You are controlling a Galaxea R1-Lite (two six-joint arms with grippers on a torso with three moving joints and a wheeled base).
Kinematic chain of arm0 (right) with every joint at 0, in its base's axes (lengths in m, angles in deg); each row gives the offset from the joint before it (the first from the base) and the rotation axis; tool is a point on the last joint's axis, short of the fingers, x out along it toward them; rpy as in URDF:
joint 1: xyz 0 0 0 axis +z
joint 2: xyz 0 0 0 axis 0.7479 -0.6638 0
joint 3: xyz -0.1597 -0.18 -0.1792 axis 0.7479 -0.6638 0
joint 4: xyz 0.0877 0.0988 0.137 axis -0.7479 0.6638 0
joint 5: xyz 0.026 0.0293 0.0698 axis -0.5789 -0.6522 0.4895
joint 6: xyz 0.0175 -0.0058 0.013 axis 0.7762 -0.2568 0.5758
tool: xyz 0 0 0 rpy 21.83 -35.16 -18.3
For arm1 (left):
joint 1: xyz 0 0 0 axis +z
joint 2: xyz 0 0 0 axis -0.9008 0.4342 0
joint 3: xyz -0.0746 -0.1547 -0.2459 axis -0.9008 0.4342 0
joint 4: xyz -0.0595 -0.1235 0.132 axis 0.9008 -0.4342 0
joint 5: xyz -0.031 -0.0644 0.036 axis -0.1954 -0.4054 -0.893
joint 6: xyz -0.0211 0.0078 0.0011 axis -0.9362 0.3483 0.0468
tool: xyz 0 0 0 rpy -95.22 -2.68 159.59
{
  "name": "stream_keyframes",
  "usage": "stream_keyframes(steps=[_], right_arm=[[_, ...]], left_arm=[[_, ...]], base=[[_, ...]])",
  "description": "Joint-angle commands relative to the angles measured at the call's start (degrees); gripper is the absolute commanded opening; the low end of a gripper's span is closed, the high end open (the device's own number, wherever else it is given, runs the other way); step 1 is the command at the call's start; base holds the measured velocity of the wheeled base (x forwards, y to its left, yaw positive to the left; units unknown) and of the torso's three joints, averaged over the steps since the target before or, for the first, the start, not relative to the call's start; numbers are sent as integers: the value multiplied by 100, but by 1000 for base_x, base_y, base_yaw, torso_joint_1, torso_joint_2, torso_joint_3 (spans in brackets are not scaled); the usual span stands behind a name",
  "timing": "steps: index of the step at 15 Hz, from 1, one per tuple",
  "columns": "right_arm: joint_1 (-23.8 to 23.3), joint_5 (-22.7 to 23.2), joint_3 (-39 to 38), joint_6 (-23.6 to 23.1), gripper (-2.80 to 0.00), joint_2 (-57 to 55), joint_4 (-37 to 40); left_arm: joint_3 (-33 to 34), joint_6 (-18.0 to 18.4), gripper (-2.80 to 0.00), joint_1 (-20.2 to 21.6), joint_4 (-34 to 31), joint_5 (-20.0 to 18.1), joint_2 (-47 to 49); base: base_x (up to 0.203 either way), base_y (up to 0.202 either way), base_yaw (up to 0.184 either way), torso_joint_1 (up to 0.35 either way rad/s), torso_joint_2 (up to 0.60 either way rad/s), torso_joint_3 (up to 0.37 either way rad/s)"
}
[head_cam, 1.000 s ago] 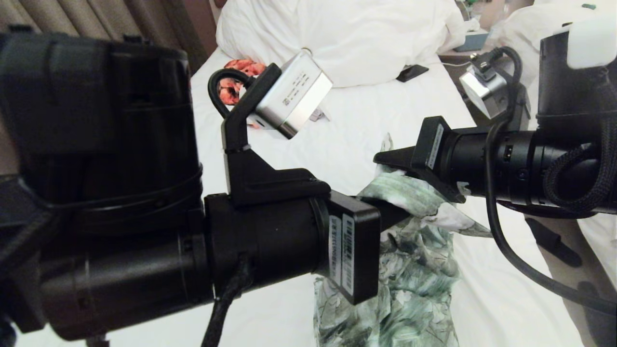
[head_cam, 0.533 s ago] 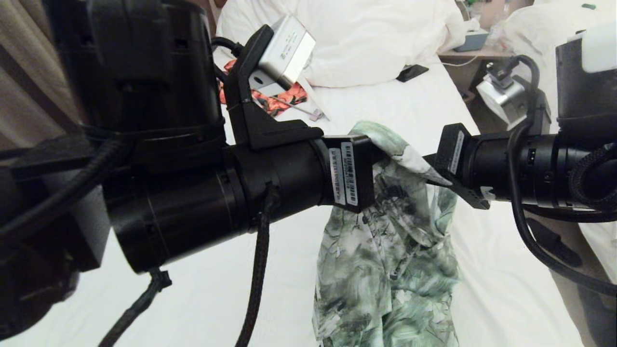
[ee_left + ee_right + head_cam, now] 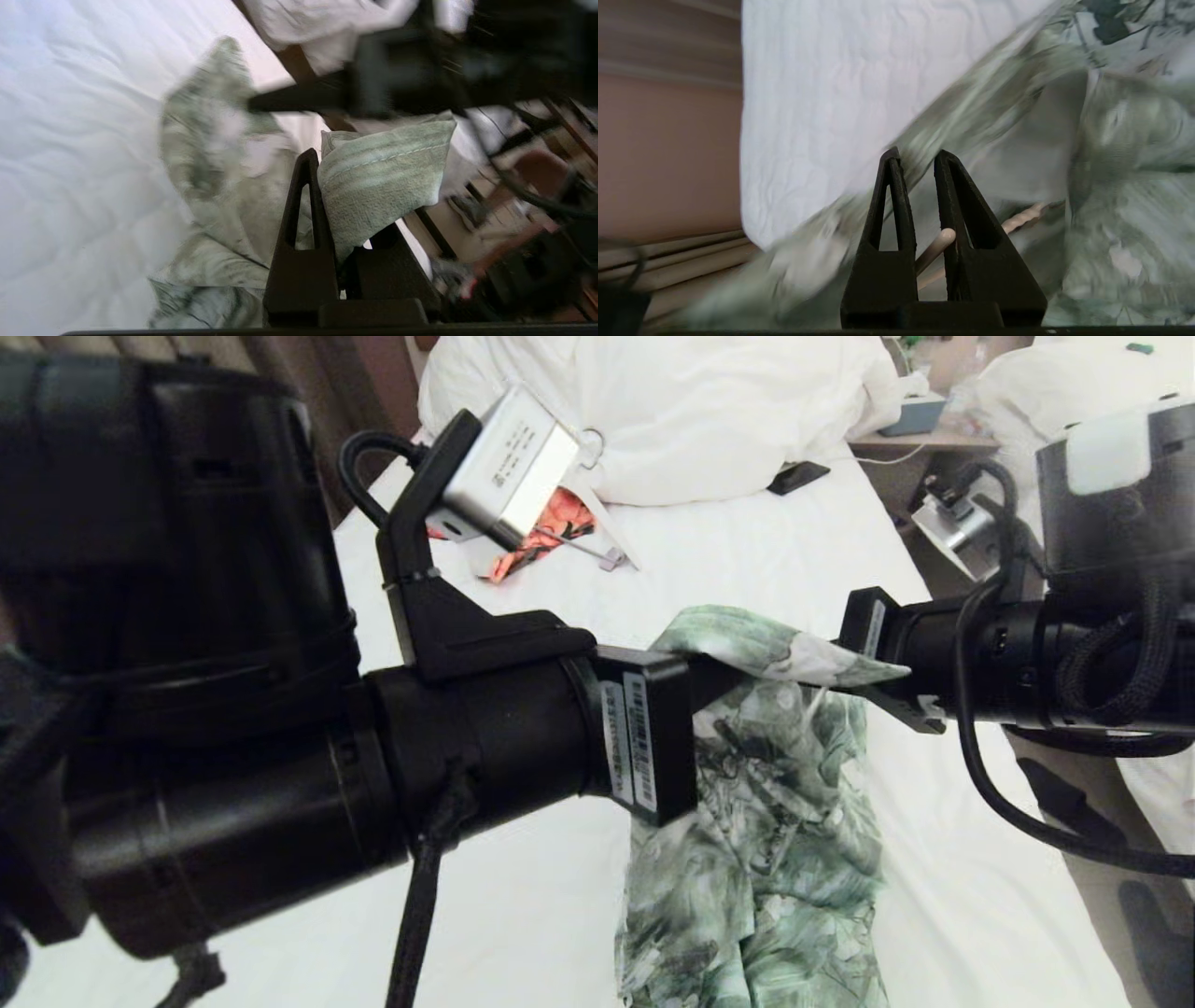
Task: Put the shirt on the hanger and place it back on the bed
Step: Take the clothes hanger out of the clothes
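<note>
Bright, even light — white bed glares; both wrist views motion-blurred.

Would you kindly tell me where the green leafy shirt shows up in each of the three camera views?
Head view: the shirt hangs at centre, between both grippers.
Left wrist view: at centre, a fold pinched in the left gripper.
Right wrist view: fills the right side, around the right gripper.
Shared landmark: the bed, its white sheet.

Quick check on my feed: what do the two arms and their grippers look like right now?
Both arms are black, cylindrical and bulky. The left gripper has a square black flange with white barcode labels, a silver box camera on an angled black bracket, and braided black cable. The right gripper carries a white label, a silver camera, looping black cables and a white patch on the upper arm. Fingers are black, tapered with triangular cut-outs.
</note>
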Motion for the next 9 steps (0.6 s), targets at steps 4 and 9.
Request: stream_keyframes(steps=[4,9], right_arm=[[-19,-2,-15,-103,-191,-443,-95],[-63,-2,-24,-191,0,-463,-117]], left_arm=[[252,-49,-280,-294,66,-14,142],[211,-5,-280,-286,393,-8,344]], base=[[0,0,0,0,0,0],[0,0,0,0,0,0]])
